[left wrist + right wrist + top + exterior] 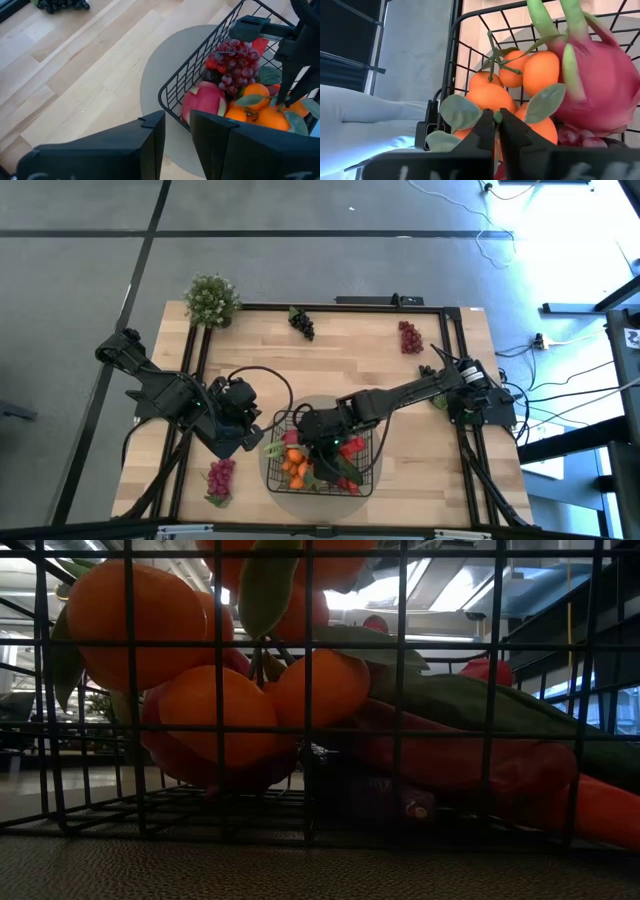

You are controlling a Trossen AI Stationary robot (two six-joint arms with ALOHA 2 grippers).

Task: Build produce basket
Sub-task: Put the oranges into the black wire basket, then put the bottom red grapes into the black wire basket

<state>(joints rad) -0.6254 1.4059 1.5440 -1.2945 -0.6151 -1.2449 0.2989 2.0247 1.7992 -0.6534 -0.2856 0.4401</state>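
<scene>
Right hand down in the loaded basket, left hand waiting just beside it.

The black wire-mesh basket (368, 477) sits on a round grey mat (283, 416) at the near middle of the pale wooden desk (350, 360), packed with oranges on leafy stems (520, 80), a pink dragon fruit (600, 85) and a red grape bunch (235, 62). The right hand (496, 131) is inside, fingers pinched narrow on a green stem among the oranges. The left hand (177, 131) hovers at the basket's left wall, fingers slightly apart, holding nothing. Out on the desk: a black grape bunch (302, 322), a red grape bunch (410, 336), a pink bunch (220, 478), and a bushy green potted plant (211, 300) at the far-left corner.
</scene>
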